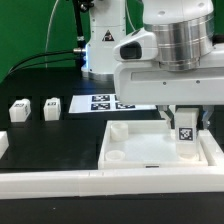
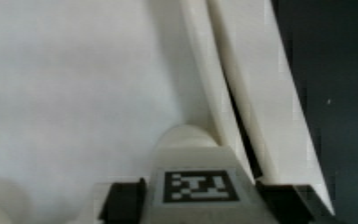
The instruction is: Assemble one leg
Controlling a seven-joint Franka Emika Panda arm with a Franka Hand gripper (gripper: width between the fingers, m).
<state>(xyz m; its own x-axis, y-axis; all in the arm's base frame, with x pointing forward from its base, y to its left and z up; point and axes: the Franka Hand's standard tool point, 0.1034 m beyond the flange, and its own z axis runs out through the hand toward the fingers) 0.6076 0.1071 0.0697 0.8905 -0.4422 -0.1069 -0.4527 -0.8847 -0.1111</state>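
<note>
My gripper (image 1: 185, 124) is shut on a leg (image 1: 185, 133), a small white post with a black-and-white marker facing the camera. It holds the leg upright at the near right corner of the large white tray-like piece (image 1: 130, 156) in the exterior view. In the wrist view the leg (image 2: 201, 170) sits between my dark fingers (image 2: 123, 203), its marker showing, right beside the tray's raised rim (image 2: 247, 90). Two more legs (image 1: 19, 110) (image 1: 51, 107) stand on the black table at the exterior view's left.
The marker board (image 1: 108, 102) lies behind the tray. A white rail (image 1: 70, 183) runs along the table's front. A white part (image 1: 3, 146) sits at the exterior view's left edge. The robot base (image 1: 100, 45) stands at the back.
</note>
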